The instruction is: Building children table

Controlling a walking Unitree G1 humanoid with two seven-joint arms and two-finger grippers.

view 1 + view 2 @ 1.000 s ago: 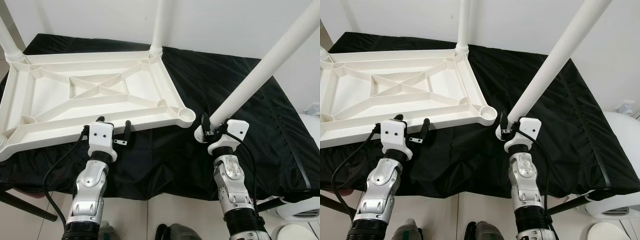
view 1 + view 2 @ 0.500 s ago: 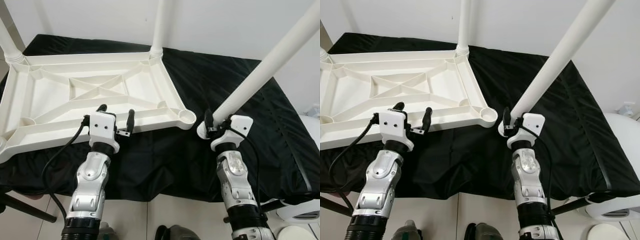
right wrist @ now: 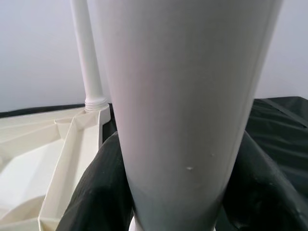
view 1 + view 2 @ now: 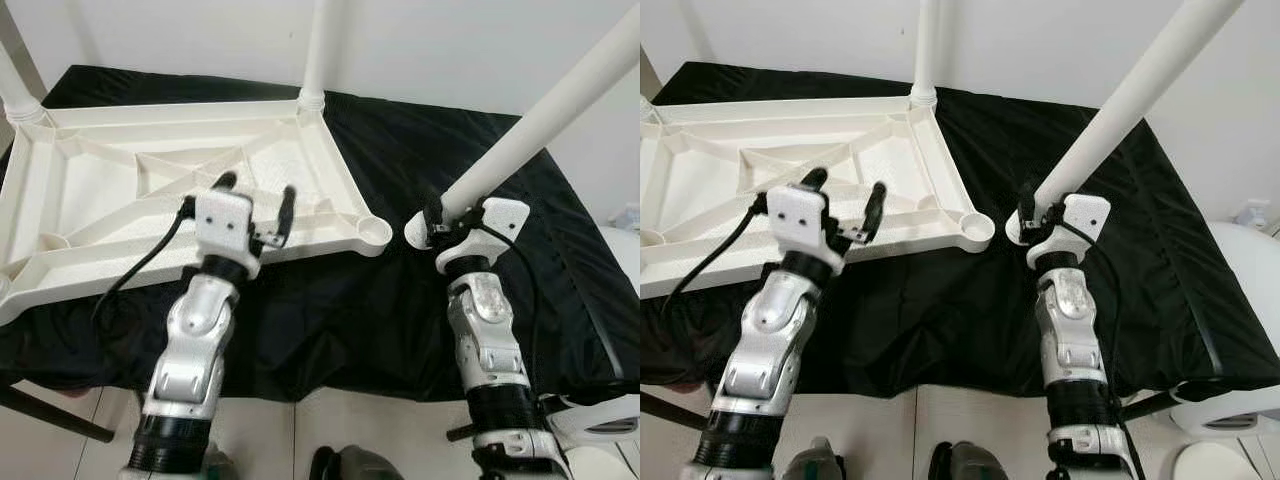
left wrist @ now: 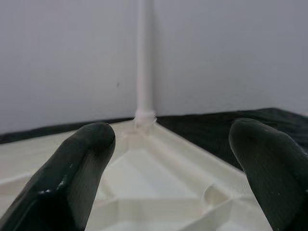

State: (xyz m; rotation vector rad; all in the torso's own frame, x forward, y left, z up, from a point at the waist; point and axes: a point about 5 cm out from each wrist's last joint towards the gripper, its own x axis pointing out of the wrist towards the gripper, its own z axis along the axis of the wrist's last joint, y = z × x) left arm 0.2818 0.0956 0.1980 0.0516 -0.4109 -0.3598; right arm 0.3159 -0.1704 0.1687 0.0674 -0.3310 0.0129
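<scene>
The white plastic tabletop lies upside down on a black cloth. White legs stand in its far right corner and far left corner. The near right corner socket is empty. My right gripper is shut on a third white leg near its lower end. That leg leans up to the right, and its foot hangs just right of the empty socket. My left gripper stands open above the tabletop's near rim, holding nothing. The right wrist view has the held leg between two fingers.
The black cloth covers a low surface whose front edge runs just before my arms. A white rounded object stands at the lower right. A dark bar crosses the floor at the lower left. A pale wall closes the back.
My left gripper has risen and moved forward, from in front of the near rim to above it. My right gripper has carried the leg's foot up, level with the empty socket.
</scene>
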